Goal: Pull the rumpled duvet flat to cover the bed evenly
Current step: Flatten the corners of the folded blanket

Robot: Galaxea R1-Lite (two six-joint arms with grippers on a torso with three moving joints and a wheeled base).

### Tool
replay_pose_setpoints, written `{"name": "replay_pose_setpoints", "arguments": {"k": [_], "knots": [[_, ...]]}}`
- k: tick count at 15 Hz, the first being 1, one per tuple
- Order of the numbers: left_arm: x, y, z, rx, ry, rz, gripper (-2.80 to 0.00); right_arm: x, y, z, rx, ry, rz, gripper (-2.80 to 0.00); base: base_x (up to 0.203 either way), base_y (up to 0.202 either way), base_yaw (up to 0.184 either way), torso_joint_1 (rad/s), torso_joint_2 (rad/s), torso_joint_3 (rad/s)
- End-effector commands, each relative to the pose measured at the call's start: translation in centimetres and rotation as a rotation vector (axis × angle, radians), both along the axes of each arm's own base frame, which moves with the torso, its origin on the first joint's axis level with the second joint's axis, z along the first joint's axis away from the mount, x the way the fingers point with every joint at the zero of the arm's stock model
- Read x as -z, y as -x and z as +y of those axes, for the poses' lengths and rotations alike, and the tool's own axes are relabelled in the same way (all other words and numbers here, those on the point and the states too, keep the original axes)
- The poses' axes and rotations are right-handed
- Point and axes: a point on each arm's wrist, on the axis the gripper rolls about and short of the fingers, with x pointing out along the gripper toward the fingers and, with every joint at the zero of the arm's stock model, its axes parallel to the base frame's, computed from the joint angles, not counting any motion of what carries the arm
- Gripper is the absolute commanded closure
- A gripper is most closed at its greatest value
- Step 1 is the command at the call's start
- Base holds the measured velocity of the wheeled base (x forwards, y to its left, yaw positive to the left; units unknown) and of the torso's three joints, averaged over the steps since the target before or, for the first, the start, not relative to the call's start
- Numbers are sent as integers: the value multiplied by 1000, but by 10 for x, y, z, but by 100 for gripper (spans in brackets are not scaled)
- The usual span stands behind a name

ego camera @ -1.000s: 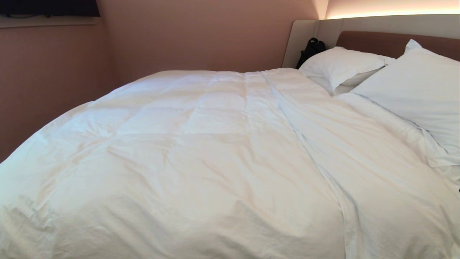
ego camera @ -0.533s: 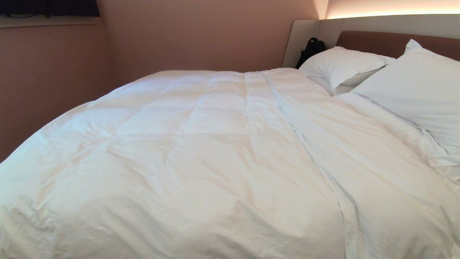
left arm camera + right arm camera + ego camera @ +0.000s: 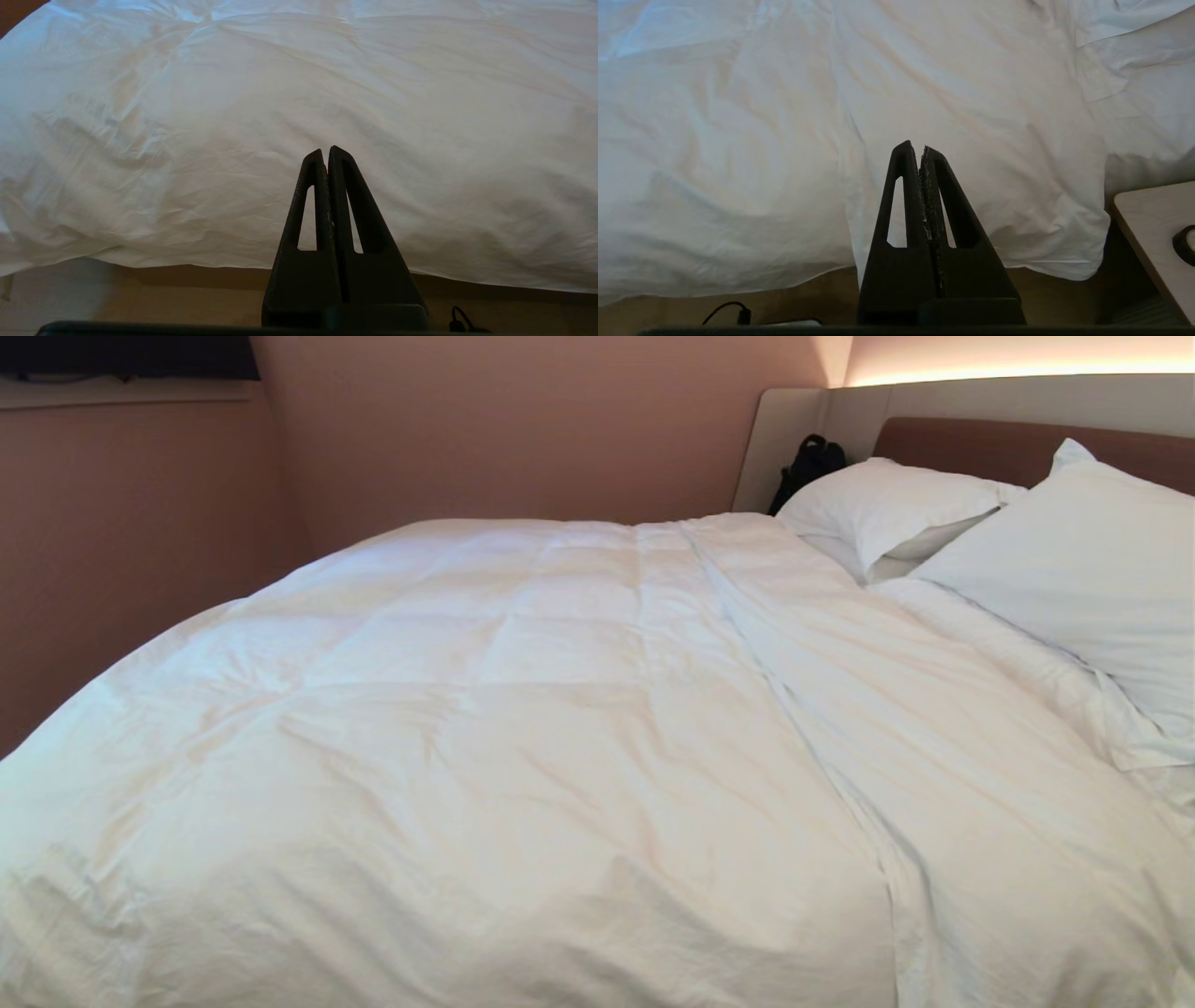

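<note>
**bedbot_fan:** So what are the grippers doing? Starting from the tips.

**quiltwatcher:** Left gripper [image 3: 325,150] has its two black fingers pressed flat together, nothing pinched between them. It hangs off the side of the bed, pointing at the near edge of the duvet [image 3: 299,116] without touching it. Right gripper [image 3: 915,145] is the same story: fingers closed tight on nothing, aimed at the duvet's [image 3: 784,116] near edge, just clear of the cloth.

**bedbot_fan:** And further out from them?

**quiltwatcher:** Under both grippers the duvet's hem drapes over the side of the bed, with brownish floor [image 3: 140,294] below it. There's a black cable [image 3: 726,310] on the floor in the right wrist view, and off to the side a pale wooden nightstand [image 3: 1148,233] with a small dark ring-shaped thing [image 3: 1183,242] on it; can't tell what that is.

**bedbot_fan:** Where's the duvet sitting overall?

**quiltwatcher:** In the head view neither arm shows. The duvet [image 3: 485,728] is spread across the bed [image 3: 1018,443], puffy, with shallow wrinkles and faint square stitching. A long crease runs from the far edge to the near edge right of middle. Two white pillows [image 3: 1074,541] lean against the brown headboard, their lower edges touching the duvet. A black bag [image 3: 810,462] sits in the far corner beside the pillows, against the beige surround.
</note>
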Motion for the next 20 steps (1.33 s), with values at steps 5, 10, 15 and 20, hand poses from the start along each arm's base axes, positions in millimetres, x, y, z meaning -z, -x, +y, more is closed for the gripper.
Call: {"name": "replay_pose_setpoints", "arguments": {"k": [5,10,15,20], "knots": [[0,0,0,0,0,1,0,19,29,0,-36,2,-17,0,0,0,0,0,0,0],[0,0,0,2,1,1,0,31,43,0,-36,13,-74,0,0,0,0,0,0,0],[0,0,0,1,0,0,0,37,48,0,-32,29,-91,0,0,0,0,0,0,0],[0,0,0,2,0,0,0,42,54,0,-29,29,-123,0,0,0,0,0,0,0]]}}
